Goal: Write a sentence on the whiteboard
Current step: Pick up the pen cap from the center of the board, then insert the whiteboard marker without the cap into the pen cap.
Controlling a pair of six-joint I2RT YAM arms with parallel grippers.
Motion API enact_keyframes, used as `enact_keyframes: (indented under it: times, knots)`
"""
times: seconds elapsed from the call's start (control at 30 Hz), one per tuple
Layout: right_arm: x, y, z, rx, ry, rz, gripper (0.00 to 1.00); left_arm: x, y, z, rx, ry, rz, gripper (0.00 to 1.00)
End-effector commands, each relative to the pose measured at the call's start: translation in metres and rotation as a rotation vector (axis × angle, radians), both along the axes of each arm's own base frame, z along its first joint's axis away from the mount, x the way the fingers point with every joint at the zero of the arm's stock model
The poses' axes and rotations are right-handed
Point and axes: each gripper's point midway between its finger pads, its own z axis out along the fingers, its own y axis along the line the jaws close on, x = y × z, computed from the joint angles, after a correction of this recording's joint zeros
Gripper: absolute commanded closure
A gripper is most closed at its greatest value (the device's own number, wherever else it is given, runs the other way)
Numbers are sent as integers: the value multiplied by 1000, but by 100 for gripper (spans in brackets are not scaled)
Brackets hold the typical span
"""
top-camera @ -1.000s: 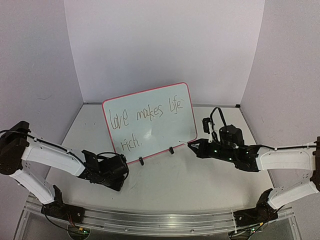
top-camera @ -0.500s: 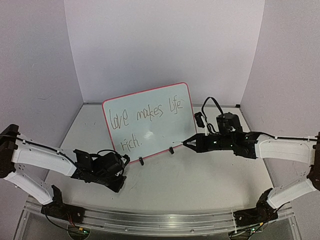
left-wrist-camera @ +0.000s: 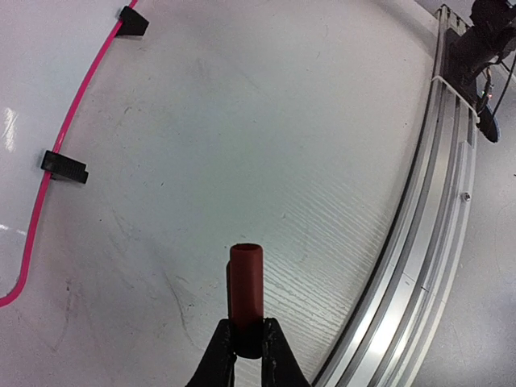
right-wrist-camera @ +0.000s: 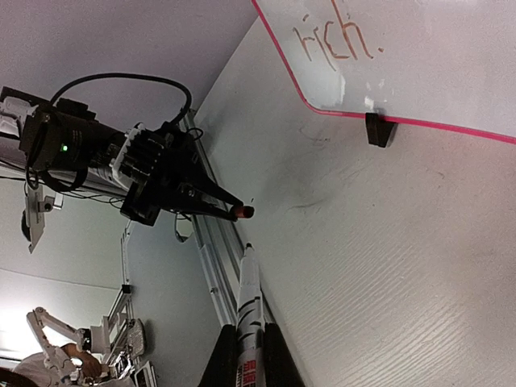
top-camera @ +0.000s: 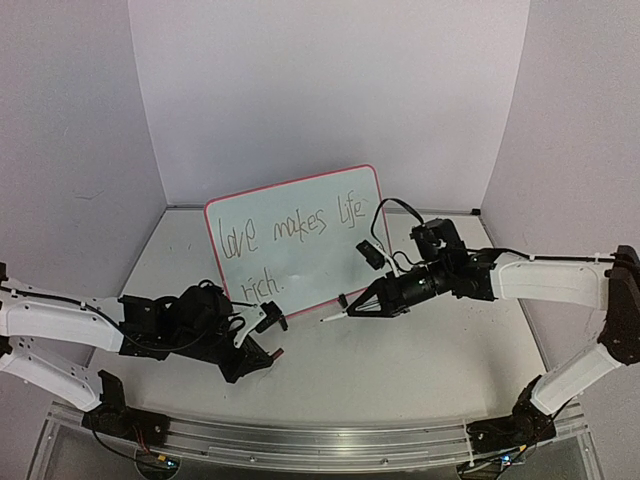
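The whiteboard (top-camera: pixel 335 265) stands tilted at the back of the table (top-camera: pixel 420 365), between the two arms. It is a glossy white rectangle with rounded corners and a thin pink frame, propped on small black clip feet (left-wrist-camera: pixel 64 165). The sentence (top-camera: pixel 298 229) runs across it in thin orange-brown handwriting, "love makes life" on the upper line and "rich." below, near the lower left corner.

The left gripper (left-wrist-camera: pixel 247 330) is low over the table in front of the board's left end, its jaws clamped on the base of a short red-brown cap (left-wrist-camera: pixel 246 278) — a smooth tube with an open mouth pointing away from the fingers.

The right gripper (right-wrist-camera: pixel 247 332) has its jaws closed around a marker (right-wrist-camera: pixel 248 294), a slim white barrel with dark print. Its tapered tip points towards the left gripper, near the board's lower edge but apart from it.

The table is matt white with a fine wood-like grain and faint scuffs. A ribbed aluminium rail (left-wrist-camera: pixel 419 226) lines its near edge.
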Motion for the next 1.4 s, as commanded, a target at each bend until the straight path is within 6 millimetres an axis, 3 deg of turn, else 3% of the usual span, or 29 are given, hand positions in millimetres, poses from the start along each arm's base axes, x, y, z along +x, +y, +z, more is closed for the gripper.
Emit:
enact_keyframes:
  times: [0.0, 0.17, 0.53, 1.37]
  knots:
    - [-10, 10, 15, 52, 71, 90, 100, -5, -18, 21, -105, -66, -109, 100]
    - [-11, 15, 12, 56, 105, 119, 100, -12, -24, 31, -147, -75, -163, 100]
    - [-20, 30, -4, 40, 156, 182, 100, -16, -25, 35, -167, -67, -180, 100]
    - [-31, 56, -20, 27, 186, 266, 100, -17, -25, 37, -176, -68, -186, 100]
